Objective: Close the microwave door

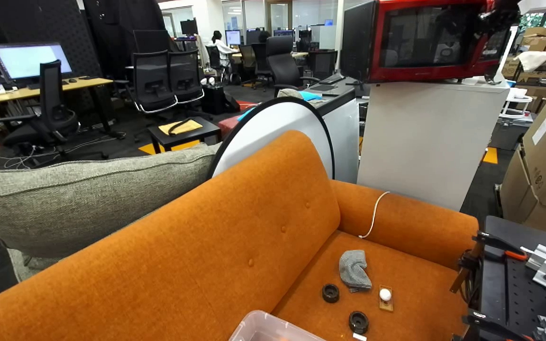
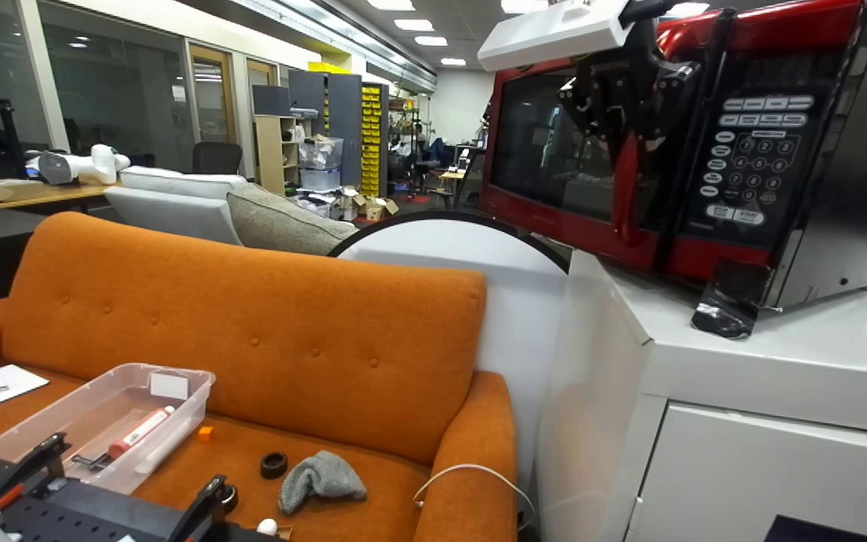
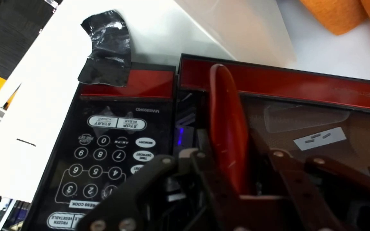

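Observation:
The red microwave (image 2: 855,196) stands on the white cabinet (image 2: 742,373). Its door (image 2: 543,147), with the dark window, also shows in an exterior view (image 1: 429,35) and in the wrist view (image 3: 303,83). The door's edge stands close beside the control panel (image 3: 111,179), with a narrow dark gap between; it seems to sit slightly proud of the panel. My gripper (image 3: 228,141) has one finger on each side of the door's red handle (image 3: 225,109) and looks shut on it. In an exterior view, my gripper (image 2: 633,139) hides the handle's upper part.
Black tape (image 2: 731,301) sticks to the microwave's lower front corner. An orange sofa (image 2: 253,301) with a clear plastic bin (image 2: 200,384) and a grey cloth (image 2: 320,482) stands beside the cabinet. Cardboard boxes (image 1: 545,156) stand on the cabinet's far side in an exterior view.

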